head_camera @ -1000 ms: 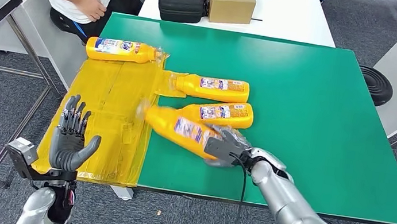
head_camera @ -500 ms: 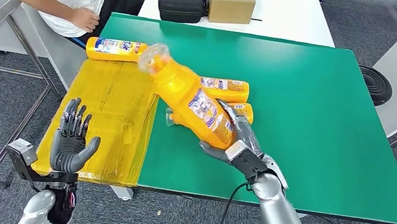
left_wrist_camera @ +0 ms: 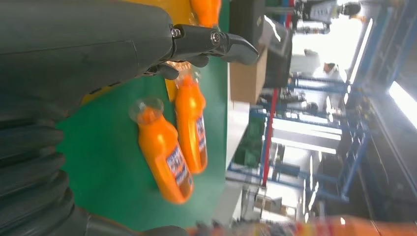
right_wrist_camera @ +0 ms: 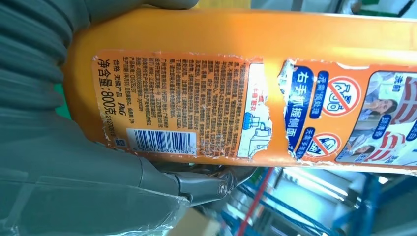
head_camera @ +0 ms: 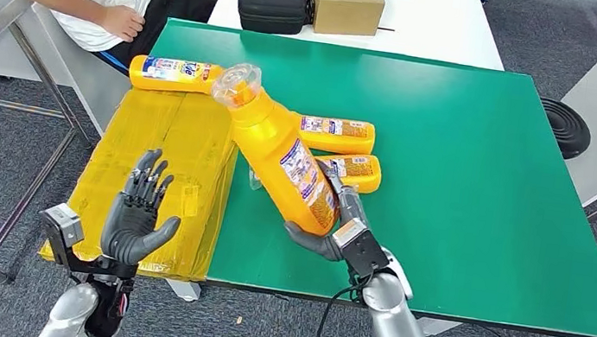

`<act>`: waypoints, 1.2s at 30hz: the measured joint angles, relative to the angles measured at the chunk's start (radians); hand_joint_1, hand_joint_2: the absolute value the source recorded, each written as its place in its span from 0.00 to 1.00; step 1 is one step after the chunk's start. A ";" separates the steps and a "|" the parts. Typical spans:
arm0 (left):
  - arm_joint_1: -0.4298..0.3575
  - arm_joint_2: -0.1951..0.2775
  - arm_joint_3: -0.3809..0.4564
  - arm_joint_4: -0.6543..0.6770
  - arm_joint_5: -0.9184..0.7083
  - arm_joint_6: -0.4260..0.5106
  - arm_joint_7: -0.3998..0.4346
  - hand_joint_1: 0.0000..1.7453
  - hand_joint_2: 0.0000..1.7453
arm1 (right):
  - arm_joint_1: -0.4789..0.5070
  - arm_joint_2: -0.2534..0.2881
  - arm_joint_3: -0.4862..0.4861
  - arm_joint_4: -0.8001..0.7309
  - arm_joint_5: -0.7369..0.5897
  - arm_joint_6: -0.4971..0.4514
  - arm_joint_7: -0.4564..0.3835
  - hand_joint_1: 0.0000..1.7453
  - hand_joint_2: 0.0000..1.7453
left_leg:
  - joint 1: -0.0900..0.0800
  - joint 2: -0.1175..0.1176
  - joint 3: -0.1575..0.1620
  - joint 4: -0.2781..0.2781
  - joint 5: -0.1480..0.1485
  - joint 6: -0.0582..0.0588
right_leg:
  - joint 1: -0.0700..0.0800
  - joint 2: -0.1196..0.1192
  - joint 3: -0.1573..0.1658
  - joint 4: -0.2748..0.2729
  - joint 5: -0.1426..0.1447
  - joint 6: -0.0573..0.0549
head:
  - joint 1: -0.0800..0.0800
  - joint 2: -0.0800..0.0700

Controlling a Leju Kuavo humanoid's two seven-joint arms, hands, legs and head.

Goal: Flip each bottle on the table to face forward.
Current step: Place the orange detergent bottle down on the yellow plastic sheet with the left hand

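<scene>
**Right hand lifting one bottle, three more lying flat**

From the head view, the right hand (head_camera: 345, 231) is gripping the base of a yellow bottle (head_camera: 284, 151), fingers wrapped around it, holding it tilted above the green table (head_camera: 488, 159) with its clear cap (head_camera: 236, 83) pointing up and away. The left hand (head_camera: 137, 213) is hovering over the yellow-wrapped board (head_camera: 166, 151) at the table's left end, fingers spread and holding nothing. Four bottles are showing in all: the lifted one, two lying side by side (head_camera: 336, 133) (head_camera: 356, 169) behind it on the green, and one (head_camera: 175, 74) lying at the board's far edge.

From the left wrist view, the fingers (left_wrist_camera: 216, 43) are standing apart, empty.

From the right wrist view, the bottle's back label (right_wrist_camera: 236, 105) is facing the camera, the hand pressing against it.
</scene>
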 joint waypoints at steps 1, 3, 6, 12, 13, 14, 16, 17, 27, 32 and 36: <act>-0.004 0.000 -0.009 -0.002 -0.003 -0.005 0.001 0.00 1.00 | 0.000 0.004 0.004 0.015 -0.001 0.003 0.000 1.00 1.00 | 0.000 0.000 0.000 0.000 0.000 0.000 | 0.000 0.000 0.000 0.000 0.000 0.000 | 0.000 0.000; -0.013 0.000 -0.026 -0.005 -0.006 -0.014 0.001 0.00 1.00 | -0.004 0.013 0.016 0.048 -0.003 0.009 0.000 1.00 1.00 | 0.000 0.000 0.000 0.000 0.000 0.000 | 0.000 0.000 0.000 0.000 0.000 0.000 | 0.000 0.000; -0.030 0.000 -0.057 -0.006 -0.008 -0.031 0.002 0.00 1.00 | -0.014 0.029 0.037 0.106 0.000 0.018 0.000 1.00 1.00 | 0.000 0.000 0.000 0.000 0.000 0.000 | 0.000 0.000 0.000 0.000 0.000 0.000 | 0.000 0.000; -0.045 0.001 -0.098 -0.011 -0.010 -0.045 0.002 0.00 1.00 | -0.034 0.049 0.064 0.190 0.004 0.023 0.000 1.00 1.00 | 0.000 0.000 0.000 0.000 0.000 0.000 | 0.000 0.000 0.000 0.000 0.000 0.000 | 0.000 0.000; -0.046 0.001 -0.102 -0.012 -0.010 -0.046 0.002 0.00 1.00 | -0.037 0.050 0.067 0.200 0.005 0.025 0.000 1.00 1.00 | 0.000 0.000 0.000 0.000 0.000 0.000 | 0.000 0.000 0.000 0.000 0.000 0.000 | 0.000 0.000; -0.047 0.001 -0.105 -0.012 -0.010 -0.046 0.002 0.00 1.00 | -0.040 0.051 0.070 0.209 0.007 0.027 0.000 1.00 1.00 | 0.000 0.000 0.000 0.000 0.000 0.000 | 0.000 0.000 0.000 0.000 0.000 0.000 | 0.000 0.000; -0.049 0.002 -0.111 -0.013 -0.010 -0.046 0.002 0.00 1.00 | -0.044 0.053 0.075 0.223 0.011 0.028 0.000 1.00 1.00 | 0.000 0.000 0.000 0.000 0.000 0.000 | 0.000 0.000 0.000 0.000 0.000 0.000 | 0.000 0.000; -0.050 0.002 -0.112 -0.013 -0.010 -0.046 0.002 0.00 1.00 | -0.045 0.055 0.077 0.228 0.013 0.028 0.000 1.00 1.00 | 0.000 0.000 0.000 0.000 0.000 0.000 | 0.000 0.000 0.000 0.000 0.000 0.000 | 0.000 0.000; -0.078 0.002 -0.124 0.018 -0.026 -0.019 0.062 0.00 1.00 | -0.066 0.066 0.132 0.267 0.025 0.016 0.000 1.00 1.00 | 0.000 0.000 0.000 0.000 0.000 0.000 | 0.000 0.000 0.000 0.000 0.000 0.000 | 0.000 0.000; -0.091 0.002 -0.133 0.074 -0.017 -0.004 0.097 0.00 1.00 | -0.079 0.068 0.171 0.286 0.043 -0.014 0.000 1.00 1.00 | 0.000 0.000 0.000 0.000 0.000 0.000 | 0.000 0.000 0.000 0.000 0.000 0.000 | 0.000 0.000; -0.098 0.004 -0.148 0.114 -0.002 -0.004 0.122 0.00 1.00 | -0.084 0.068 0.196 0.300 0.061 -0.035 0.000 1.00 1.00 | 0.000 0.000 0.000 0.000 0.000 0.000 | 0.000 0.000 0.000 0.000 0.000 0.000 | 0.000 0.000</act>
